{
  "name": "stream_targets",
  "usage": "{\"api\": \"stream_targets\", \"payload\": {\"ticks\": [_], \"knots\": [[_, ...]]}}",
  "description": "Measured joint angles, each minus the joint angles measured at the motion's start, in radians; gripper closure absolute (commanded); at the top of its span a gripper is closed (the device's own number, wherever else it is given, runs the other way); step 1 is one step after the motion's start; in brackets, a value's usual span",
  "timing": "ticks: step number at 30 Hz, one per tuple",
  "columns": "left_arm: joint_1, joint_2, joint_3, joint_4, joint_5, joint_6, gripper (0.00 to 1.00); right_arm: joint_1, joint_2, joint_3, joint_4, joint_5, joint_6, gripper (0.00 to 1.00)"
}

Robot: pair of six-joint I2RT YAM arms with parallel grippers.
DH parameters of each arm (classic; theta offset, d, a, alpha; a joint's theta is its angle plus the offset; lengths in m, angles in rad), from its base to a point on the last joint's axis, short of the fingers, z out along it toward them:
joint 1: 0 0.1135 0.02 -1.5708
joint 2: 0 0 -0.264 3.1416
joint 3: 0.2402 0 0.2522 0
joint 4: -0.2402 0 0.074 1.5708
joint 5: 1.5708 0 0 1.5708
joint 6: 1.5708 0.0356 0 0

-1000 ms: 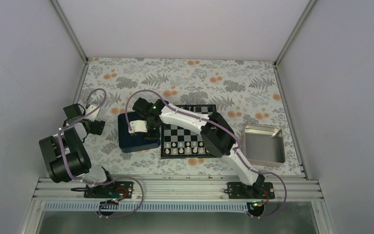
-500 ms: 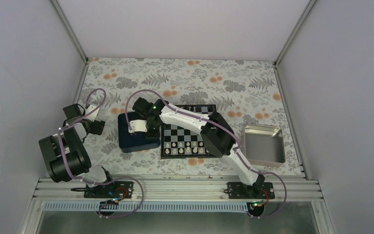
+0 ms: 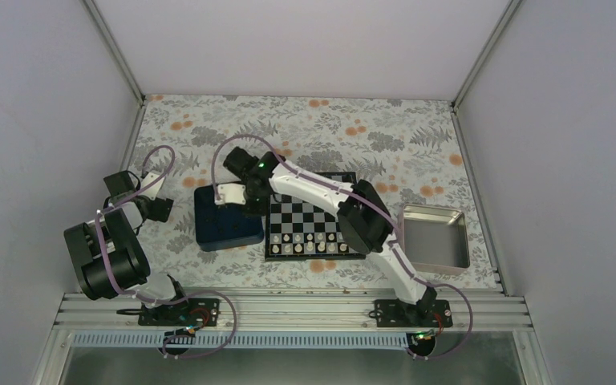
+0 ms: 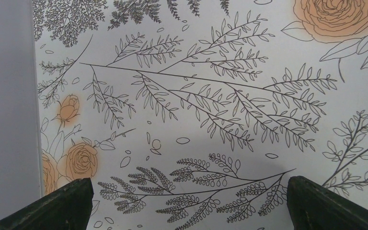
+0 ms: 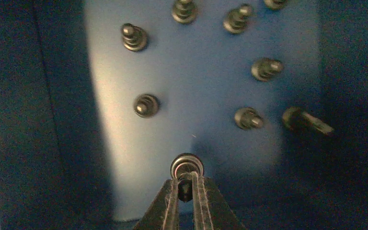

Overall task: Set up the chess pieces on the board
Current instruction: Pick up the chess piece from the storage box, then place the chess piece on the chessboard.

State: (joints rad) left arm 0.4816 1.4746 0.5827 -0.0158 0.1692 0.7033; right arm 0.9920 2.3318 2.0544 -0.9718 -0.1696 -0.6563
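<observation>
Right wrist view: my right gripper (image 5: 186,186) has just closed, fingers now pinching one black chess piece (image 5: 187,166) inside the blue tray (image 5: 124,143). Pickup judged complete; transfer to the board (image 3: 309,220), just beside the tray, follows. My left gripper (image 4: 187,206) stands fully spread, idle.

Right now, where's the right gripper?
Top view: right gripper over the dark blue tray, left of the board. Wrist view: shut on a black chess piece.

Top view: right arm (image 3: 314,192) hides board (image 3: 305,221) far-left corner; blue tray (image 3: 223,231) contents too dark. Right wrist: uppermost chess pieces (image 5: 184,10) clipped at edge.
</observation>
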Motion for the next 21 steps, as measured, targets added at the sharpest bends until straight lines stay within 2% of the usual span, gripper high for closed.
{"api": "stream_targets", "payload": {"ticks": [11, 16, 21], "knots": [[0.000, 0.000, 0.000, 0.000, 0.000, 0.000, 0.00, -0.147, -0.148, 0.053, -0.061, 0.010, 0.000, 0.96], [0.000, 0.000, 0.000, 0.000, 0.000, 0.000, 0.00, -0.280, -0.246, 0.043, -0.079, 0.006, 0.000, 0.96], [0.000, 0.000, 0.000, 0.000, 0.000, 0.000, 0.00, -0.441, -0.346, -0.072, -0.066, 0.006, -0.005, 0.96]]}}
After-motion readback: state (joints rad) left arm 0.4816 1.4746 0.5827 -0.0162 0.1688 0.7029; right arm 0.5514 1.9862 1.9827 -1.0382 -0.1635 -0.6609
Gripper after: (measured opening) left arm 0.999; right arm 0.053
